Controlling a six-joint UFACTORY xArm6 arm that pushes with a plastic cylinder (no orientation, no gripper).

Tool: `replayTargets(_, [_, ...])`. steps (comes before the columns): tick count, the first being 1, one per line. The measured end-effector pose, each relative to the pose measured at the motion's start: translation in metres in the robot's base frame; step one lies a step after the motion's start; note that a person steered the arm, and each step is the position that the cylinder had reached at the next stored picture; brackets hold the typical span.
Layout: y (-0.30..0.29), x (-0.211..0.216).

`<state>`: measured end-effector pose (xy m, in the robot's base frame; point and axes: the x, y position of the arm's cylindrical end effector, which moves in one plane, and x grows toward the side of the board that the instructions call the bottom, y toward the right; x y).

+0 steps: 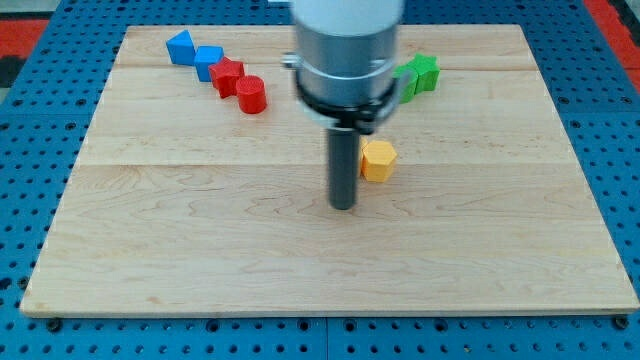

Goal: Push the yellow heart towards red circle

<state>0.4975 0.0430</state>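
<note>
The red circle (251, 95), a short red cylinder, stands at the view's upper left on the wooden board (200, 250). A yellow block (378, 160) lies right of the board's middle; its shape is a hexagon, so it is not the heart. My tip (343, 206) moves low over the board just left of and slightly below the yellow hexagon, close to it; contact cannot be told. Another yellow block shows partly, behind the rod.
A red star-like block (227, 75) touches the red circle's upper left. Two blue blocks (181, 47) (209, 62) lie further up-left. Green blocks (420, 75) sit at the upper right, partly behind the arm's grey body (345, 50).
</note>
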Motion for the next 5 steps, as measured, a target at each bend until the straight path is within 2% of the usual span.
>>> replayTargets(1, [0.048, 0.0])
replayTargets(3, [0.018, -0.001])
replayTargets(5, [0.025, -0.022])
